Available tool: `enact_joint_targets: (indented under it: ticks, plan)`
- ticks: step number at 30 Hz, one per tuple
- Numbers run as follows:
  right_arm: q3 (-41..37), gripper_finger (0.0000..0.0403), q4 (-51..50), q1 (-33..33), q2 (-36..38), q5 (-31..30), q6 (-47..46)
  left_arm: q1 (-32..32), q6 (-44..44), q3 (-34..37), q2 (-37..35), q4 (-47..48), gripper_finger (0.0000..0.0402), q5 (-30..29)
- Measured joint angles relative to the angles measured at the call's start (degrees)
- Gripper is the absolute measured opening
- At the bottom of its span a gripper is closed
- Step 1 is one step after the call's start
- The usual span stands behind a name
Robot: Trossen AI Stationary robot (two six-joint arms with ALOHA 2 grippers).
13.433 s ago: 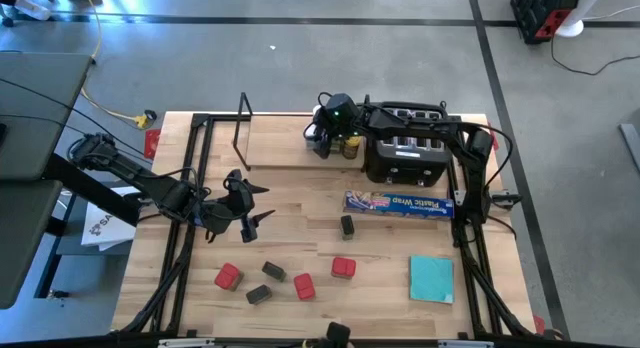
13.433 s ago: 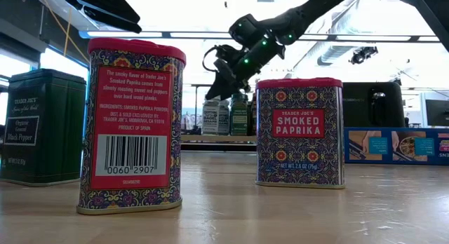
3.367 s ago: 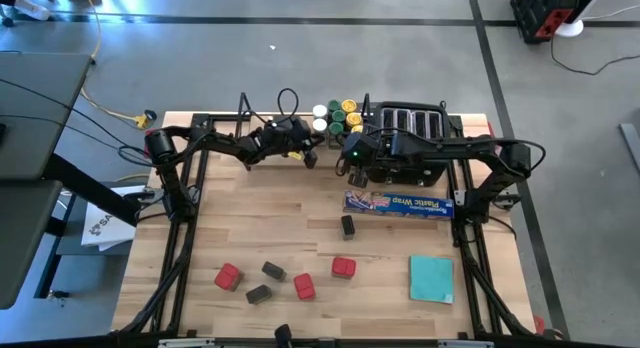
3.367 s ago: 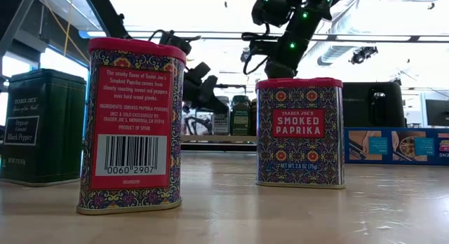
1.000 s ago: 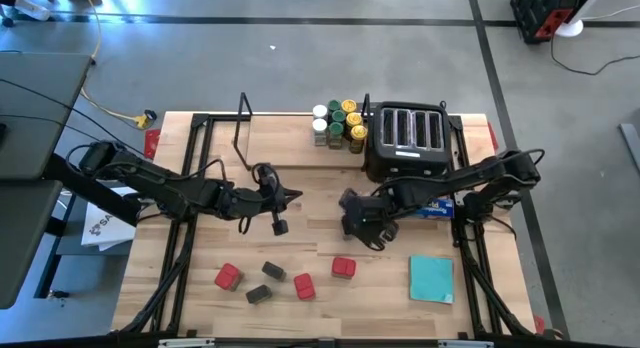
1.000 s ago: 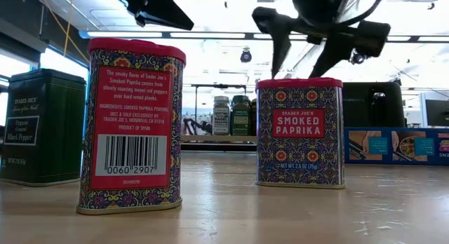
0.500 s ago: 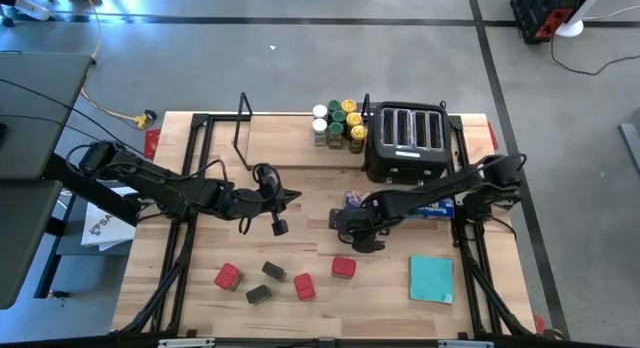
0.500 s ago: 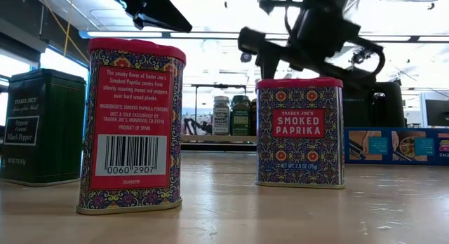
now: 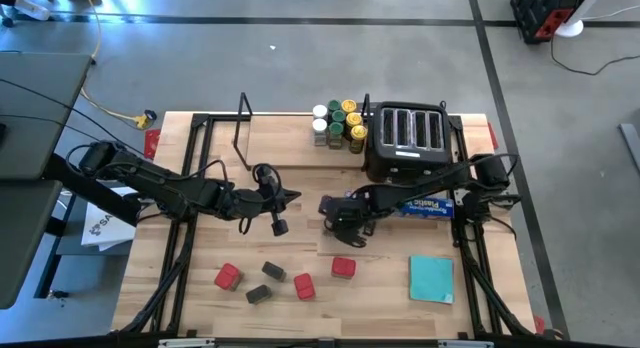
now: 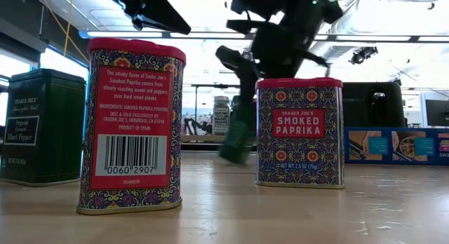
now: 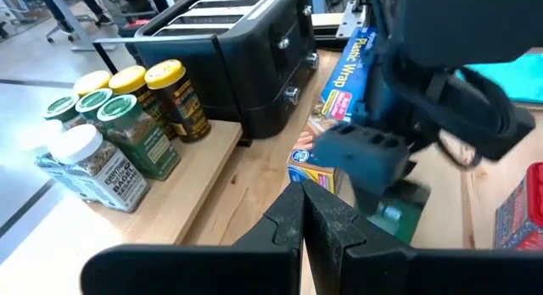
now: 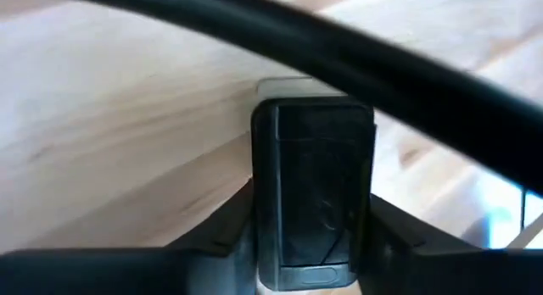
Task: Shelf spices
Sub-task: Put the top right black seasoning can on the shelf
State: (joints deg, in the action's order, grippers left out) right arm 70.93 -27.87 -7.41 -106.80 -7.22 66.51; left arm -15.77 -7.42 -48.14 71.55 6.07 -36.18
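Observation:
A dark green spice tin (image 10: 236, 137) is tilted over the table's middle, with my right gripper (image 9: 338, 216) shut on it. Several jars with yellow, green and white lids (image 9: 338, 123) stand on the light-wood shelf (image 9: 285, 148) at the far edge. Red tins (image 9: 343, 267) (image 9: 228, 277) and dark tins (image 9: 274, 272) stand near the front edge. Up close in the low view stand two red paprika tins (image 10: 299, 132) and a dark tin (image 10: 42, 125). My left gripper (image 9: 290, 196) hovers shut and empty left of the right one. My right gripper pinches the dark tin's two opposite sides (image 12: 314, 193) between its two fingers (image 12: 233, 223), coming from above. The tin hangs tilted below the fingers. Whether its lower end (image 10: 231, 158) is clear of the table cannot be told.
A black four-slot toaster (image 9: 405, 143) stands at the shelf's right end. In front of it lies a blue plastic-wrap box (image 9: 428, 203). A flat teal square (image 9: 431, 278) lies at the front right. A black wire upright (image 9: 243, 128) rises at the shelf's left end.
My right gripper has come down and moved toward the table's front, and its fingers have closed on the dark tin. The tin is still at about the same place and is now held tilted.

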Motion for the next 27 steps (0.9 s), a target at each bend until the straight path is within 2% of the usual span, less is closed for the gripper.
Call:
enact_joint_targets:
  ticks: [2, 7, 14, 18, 23, 27]
  plan:
    - [0.0, 0.0118, 3.0, 0.2, -0.8, 0.0, -3.0, 0.0, -0.1, 0.0, -0.4, 1.0, 0.0000, 0.0]
    - [6.3, 0.0116, 2.0, 0.8, -5.5, 0.3, -10.8, -0.1, -4.3, 0.0, -4.3, 5.3, 0.0000, -1.6]
    - [24.4, 0.0116, -10.6, 3.2, -15.3, 5.4, -19.0, -1.2, -14.4, 0.0, -13.2, 18.1, 0.0000, -3.6]
    - [36.4, 0.0119, -19.0, 4.8, -21.3, 6.2, -26.2, -1.2, -22.0, 0.0, -17.2, 26.8, 0.0000, -5.5]
    - [48.8, 0.0137, -26.8, 6.1, -28.2, 6.4, -29.8, -1.3, -28.7, 0.0, -18.9, 33.9, 0.0000, -6.6]
    - [54.1, 0.0146, -27.8, 6.7, -31.6, 6.8, -31.8, -1.3, -30.5, 0.0, -18.6, 35.3, 0.0001, -6.4]
